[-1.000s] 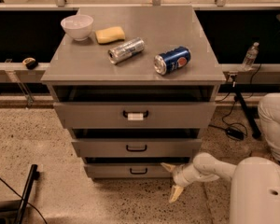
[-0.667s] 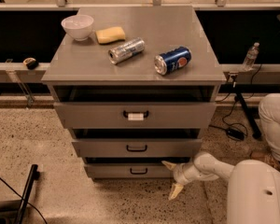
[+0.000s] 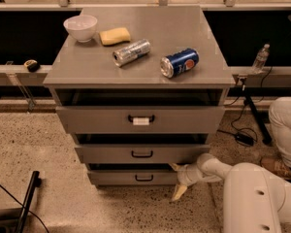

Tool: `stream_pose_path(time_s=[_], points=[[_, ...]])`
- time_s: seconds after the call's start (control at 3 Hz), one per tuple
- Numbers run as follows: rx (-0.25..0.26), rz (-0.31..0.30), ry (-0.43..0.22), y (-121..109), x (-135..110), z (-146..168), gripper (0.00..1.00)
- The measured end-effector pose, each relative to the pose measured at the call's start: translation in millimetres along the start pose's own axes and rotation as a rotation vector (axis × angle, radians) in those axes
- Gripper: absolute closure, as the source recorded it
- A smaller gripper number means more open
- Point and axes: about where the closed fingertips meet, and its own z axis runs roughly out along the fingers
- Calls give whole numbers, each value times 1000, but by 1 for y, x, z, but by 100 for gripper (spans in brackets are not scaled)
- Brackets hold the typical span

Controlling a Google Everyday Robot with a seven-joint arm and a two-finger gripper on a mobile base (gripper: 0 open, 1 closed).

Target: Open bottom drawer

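My gripper [image 3: 176,180] sits by the bottom drawer [image 3: 116,177], right end, fingers spread wide; guessing to hook its edge

End effector [image 3: 176,181] low (fingers spread).

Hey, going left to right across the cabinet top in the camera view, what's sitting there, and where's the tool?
White bowl → yellow sponge → silver can → blue can. The tool is lower down, at the right end of the bottom drawer.
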Motion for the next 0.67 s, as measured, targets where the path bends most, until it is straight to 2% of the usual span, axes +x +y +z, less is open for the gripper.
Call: stream_pose_path(time_s=[0.67], points=[[-19, 23, 45, -7, 4, 19, 36]])
